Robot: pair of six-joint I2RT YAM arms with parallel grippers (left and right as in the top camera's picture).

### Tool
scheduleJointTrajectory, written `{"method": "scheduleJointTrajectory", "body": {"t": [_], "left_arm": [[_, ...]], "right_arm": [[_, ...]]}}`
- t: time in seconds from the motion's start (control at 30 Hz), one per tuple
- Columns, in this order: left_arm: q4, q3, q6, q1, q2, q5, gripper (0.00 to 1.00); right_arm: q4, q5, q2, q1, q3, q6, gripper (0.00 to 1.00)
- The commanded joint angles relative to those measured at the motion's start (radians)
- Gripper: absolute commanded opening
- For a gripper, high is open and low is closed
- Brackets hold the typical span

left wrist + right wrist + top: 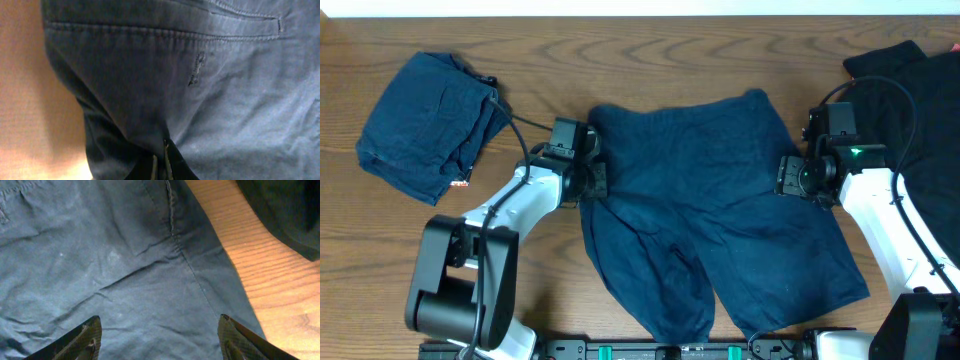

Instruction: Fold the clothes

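A pair of navy-blue shorts (710, 220) lies spread flat in the middle of the table, legs towards the front edge. My left gripper (588, 180) is at the shorts' left edge near the waist. In the left wrist view its fingers (161, 165) are pressed together on a fold of the navy cloth (210, 85), below a stitched pocket seam. My right gripper (790, 175) is over the shorts' right side. In the right wrist view it is wide open and empty (160, 337), just above the cloth (115, 265) near a side seam.
A folded navy garment (425, 125) lies at the back left. A black garment (920, 110) lies at the right edge and also shows in the right wrist view (285, 210). Bare wooden tabletop (650, 60) lies behind the shorts.
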Motion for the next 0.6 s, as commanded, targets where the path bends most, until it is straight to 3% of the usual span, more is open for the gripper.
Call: {"method": "scheduleJointTrajectory", "body": {"t": [0.0,0.2,0.37,0.57], "left_arm": [[-0.035,0.014,-0.069,0.012,-0.103,0.007,0.06],[-0.15,0.021,-0.069,0.137,-0.421,-0.1,0.06],[-0.117,0.069,-0.069,0.275,-0.665,-0.102,0.06],[-0.051,0.215,-0.078,0.216,-0.664,0.048,0.06]], "right_arm": [[0.005,-0.018,0.006,-0.009,-0.006,-0.026,0.72],[0.005,0.026,0.006,-0.038,-0.006,0.008,0.73],[0.008,0.025,0.006,-0.061,-0.006,0.008,0.72],[0.019,0.022,0.006,-0.061,-0.006,0.01,0.73]]}}
